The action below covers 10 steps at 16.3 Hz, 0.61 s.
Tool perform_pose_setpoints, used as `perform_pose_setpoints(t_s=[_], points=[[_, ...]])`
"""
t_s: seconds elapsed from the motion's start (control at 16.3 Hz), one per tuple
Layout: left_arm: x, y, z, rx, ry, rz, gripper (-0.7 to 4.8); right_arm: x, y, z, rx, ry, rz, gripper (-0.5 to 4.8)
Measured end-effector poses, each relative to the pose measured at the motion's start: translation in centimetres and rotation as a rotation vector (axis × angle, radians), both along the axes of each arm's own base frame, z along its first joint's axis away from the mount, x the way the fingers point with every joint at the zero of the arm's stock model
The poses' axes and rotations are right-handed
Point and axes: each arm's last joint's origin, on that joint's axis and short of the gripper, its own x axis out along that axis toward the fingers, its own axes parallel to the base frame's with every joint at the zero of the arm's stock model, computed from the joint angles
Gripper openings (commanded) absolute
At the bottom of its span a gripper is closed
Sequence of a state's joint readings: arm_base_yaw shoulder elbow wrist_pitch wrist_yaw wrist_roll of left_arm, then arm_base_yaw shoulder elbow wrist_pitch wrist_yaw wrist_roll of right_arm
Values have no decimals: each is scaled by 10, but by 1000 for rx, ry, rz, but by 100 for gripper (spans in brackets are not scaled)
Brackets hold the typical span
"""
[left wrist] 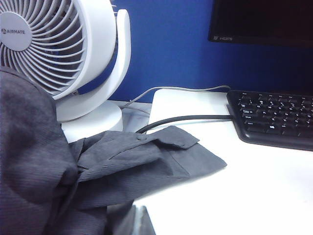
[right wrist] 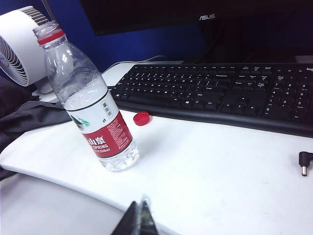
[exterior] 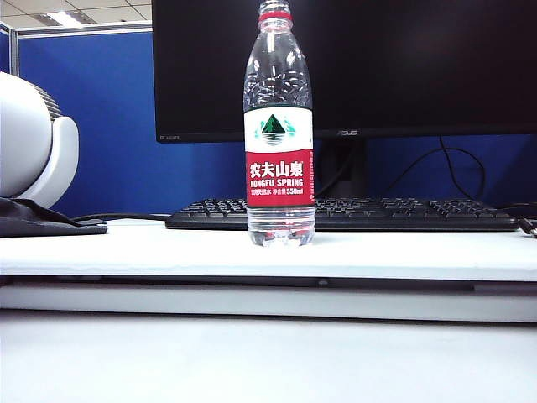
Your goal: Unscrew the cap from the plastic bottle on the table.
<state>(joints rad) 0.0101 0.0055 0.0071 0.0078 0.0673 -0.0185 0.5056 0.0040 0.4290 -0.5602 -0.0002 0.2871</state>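
The plastic bottle (exterior: 279, 134) stands upright on the white table (exterior: 419, 252), in front of the keyboard. Its neck is open, with only the thin red ring around it. In the right wrist view the bottle (right wrist: 93, 103) stands close by, and the red cap (right wrist: 141, 118) lies on the table (right wrist: 220, 161) between the bottle and the keyboard. My right gripper (right wrist: 143, 199) is shut and empty, near the table's front edge and well short of the bottle. My left gripper (left wrist: 139, 207) is shut and empty beside a grey cloth. Neither gripper shows in the exterior view.
A black keyboard (exterior: 336, 214) and a dark monitor (exterior: 403, 67) stand behind the bottle. A white fan (left wrist: 58, 44) and a crumpled grey cloth (left wrist: 73, 171) fill the left end of the table. A black cable plug (right wrist: 304, 164) lies at the right.
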Motion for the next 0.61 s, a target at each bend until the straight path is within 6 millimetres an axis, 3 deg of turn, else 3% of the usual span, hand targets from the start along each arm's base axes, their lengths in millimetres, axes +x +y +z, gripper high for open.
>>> perform_pose_setpoints(t_s=[0.31,0.43,0.61], points=[[0,0,0,0,0,0,-1,0,0,0,-16,-8,-1,-1],[0,0,0,0,0,0,-1,0,-1,-2,-112,-36,-30,-1],[0,0,0,0,0,0,-1,15,-3,-23,-227,-50,-206,-1]])
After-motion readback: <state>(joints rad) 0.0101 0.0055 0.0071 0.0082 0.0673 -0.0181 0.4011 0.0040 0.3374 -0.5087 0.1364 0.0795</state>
